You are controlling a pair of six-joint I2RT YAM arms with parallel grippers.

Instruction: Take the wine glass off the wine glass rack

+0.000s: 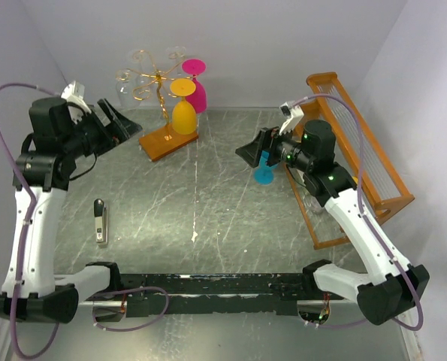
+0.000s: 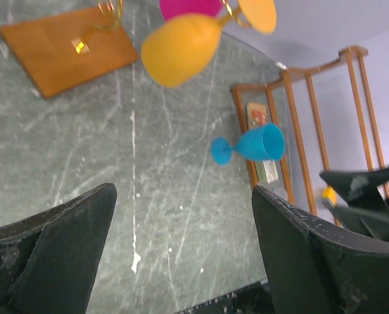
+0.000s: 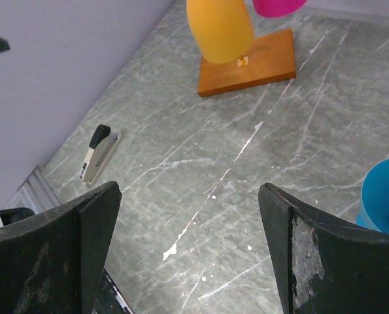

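Yellow wine glass (image 1: pixel 183 114) hangs bowl-down, stem vertical, from the wine glass rack (image 1: pixel 160 90) at the far centre of the marbled table (image 1: pixel 208 218). Left gripper (image 1: pixel 120 122), jaws apart and empty, lies to its left and is judged nearer than the right gripper (image 1: pixel 255 153), likewise apart, beside a blue glass (image 1: pixel 264 173); back wall (image 1: pixel 246 45) stands close behind

From here I see a grey-green marbled table top (image 1: pixel 208 203), veined and scuffed white. Plain pale walls box it in: back wall (image 1: pixel 283 45) at 12 o'clock, left wall (image 1: pixel 13 53) at 9, right wall (image 1: pixel 433 90) at 3. A ribbed pale strip (image 3: pixel 34 186) runs where table meets left wall. Light is even and diffuse with a faint lavender tint, and shadows are soft.
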